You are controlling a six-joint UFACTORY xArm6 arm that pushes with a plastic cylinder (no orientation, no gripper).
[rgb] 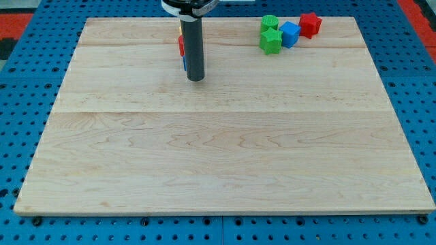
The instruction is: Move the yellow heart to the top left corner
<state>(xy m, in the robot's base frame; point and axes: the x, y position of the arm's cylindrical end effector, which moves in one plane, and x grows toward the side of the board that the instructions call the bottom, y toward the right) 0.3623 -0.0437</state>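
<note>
The yellow heart is hard to find; a thin yellow sliver (180, 30) shows at the rod's left edge near the view's top, and it may be the heart, though its shape cannot be made out; below it, also mostly hidden behind the rod (193, 47), sit a red sliver (180, 45) and a blue sliver (184, 64), stacked down the rod's left side, shapes unclear; whether these three touch each other or the rod cannot be told. My tip (195, 79) rests on the board (225, 170) just below and to the right of that hidden group, in the upper middle of the view, left of centre; the rod has no fingers, so nothing is gripped. Well apart, toward the view's top right, lies a tight cluster: a green block (270, 22) at the back, a second green block (270, 41) just in front of it, a blue block (289, 33) touching that one on its right, and a red block (310, 24) just beside the blue one, further right; their exact shapes are too small to name. The board lies on a blue pegboard (20, 82).
</note>
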